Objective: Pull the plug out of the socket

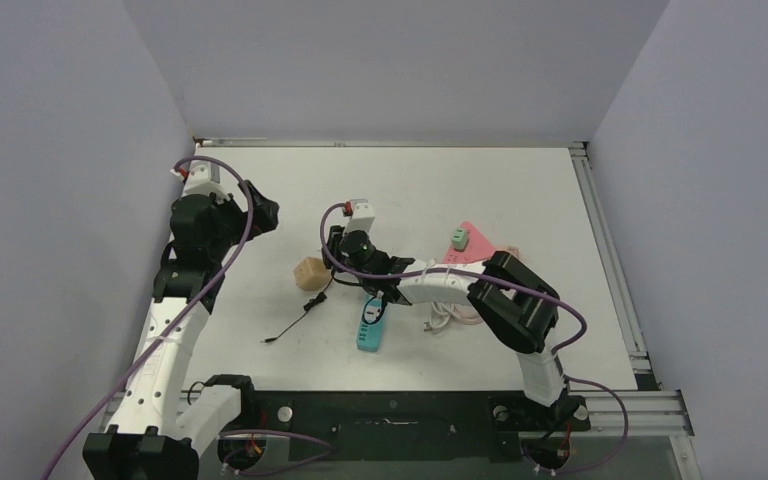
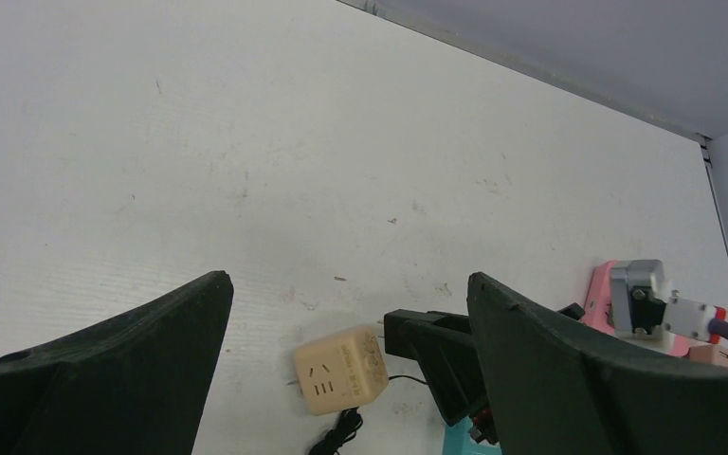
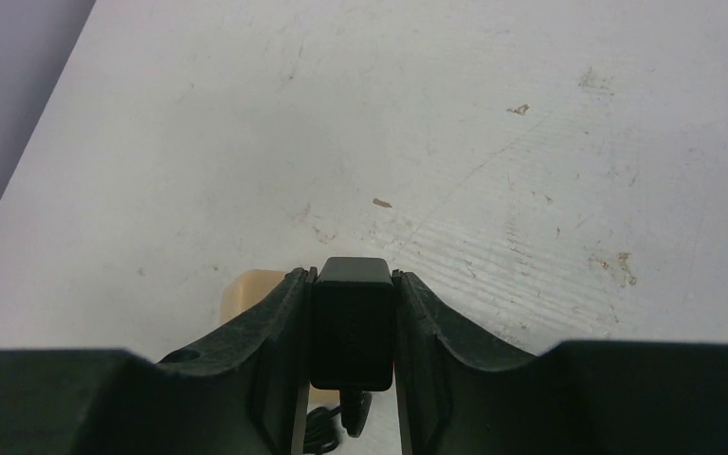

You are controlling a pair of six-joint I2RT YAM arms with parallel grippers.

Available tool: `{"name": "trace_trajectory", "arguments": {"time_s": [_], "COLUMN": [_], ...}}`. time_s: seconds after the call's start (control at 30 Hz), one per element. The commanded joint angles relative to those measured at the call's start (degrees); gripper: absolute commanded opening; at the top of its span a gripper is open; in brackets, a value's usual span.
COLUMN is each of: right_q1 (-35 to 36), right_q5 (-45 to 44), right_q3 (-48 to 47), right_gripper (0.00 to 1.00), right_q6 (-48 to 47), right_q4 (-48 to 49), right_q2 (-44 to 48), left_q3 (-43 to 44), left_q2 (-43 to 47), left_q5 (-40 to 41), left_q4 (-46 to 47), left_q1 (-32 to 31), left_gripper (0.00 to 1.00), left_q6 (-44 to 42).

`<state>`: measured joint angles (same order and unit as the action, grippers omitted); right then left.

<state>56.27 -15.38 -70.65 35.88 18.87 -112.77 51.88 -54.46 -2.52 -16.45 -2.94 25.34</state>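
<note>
The beige socket cube [image 1: 308,272] sits on the white worktop [image 1: 520,190], left of centre in the overhead view. In the left wrist view, one slotted face of the cube shows, turned up and towards that camera. The right gripper [image 3: 352,275] has reached in from the right of the socket, and its fingers [image 3: 275,332] are pinching the black plug [image 3: 352,327] tight on both flat sides. The plug's long axis runs straight along the fingers. Its blunt far end points away from the wrist, and its thin black cable [image 1: 295,320] leaves from the end nearest the wrist. In the right wrist view the socket shows as a beige corner behind the left-hand finger, and also between the fingers, just below the plug. Bare worktop lies beyond the plug's tip, so the plug is out of the socket and just beside it. Whether plug and socket touch anywhere cannot be told. The cable trails from beside the socket towards the near-left. A teal power strip [image 1: 370,325] lies to the near-right of the socket. The left gripper [image 2: 348,280] hangs above the worktop on the far-left side of the socket, well apart from it, its fingers [image 2: 152,341] spread wide and holding nothing.
</note>
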Motion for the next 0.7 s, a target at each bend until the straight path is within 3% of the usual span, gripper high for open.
{"name": "trace_trajectory", "arguments": {"time_s": [0.0,0.4,0.53,0.67], "right_q1": [-1.6,-3.8,-3.7,-3.7], "right_q5": [1.8,7.1,7.3,7.2], "right_q3": [-0.8,-2.8,-3.6,-4.0], "right_gripper": [0.08,0.24,0.42,0.53], "right_q6": [3.4,4.1,3.4,2.3], "right_q4": [3.4,1.2,0.0,-0.2], "right_q2": [-1.7,-5.9,-6.4,-5.8], "left_q3": [-0.1,-0.7,-0.6,-0.5], "left_q2": [-0.2,-1.1,-1.5,-1.6], "left_q5": [-1.6,-3.3,-3.0,-3.1], "left_q4": [3.2,3.9,3.5,3.5], "left_q1": [0.1,-0.8,-0.9,-0.9], "left_gripper": [0.92,0.91,0.91,0.91], "left_q6": [0.4,0.9,0.7,0.5]}}
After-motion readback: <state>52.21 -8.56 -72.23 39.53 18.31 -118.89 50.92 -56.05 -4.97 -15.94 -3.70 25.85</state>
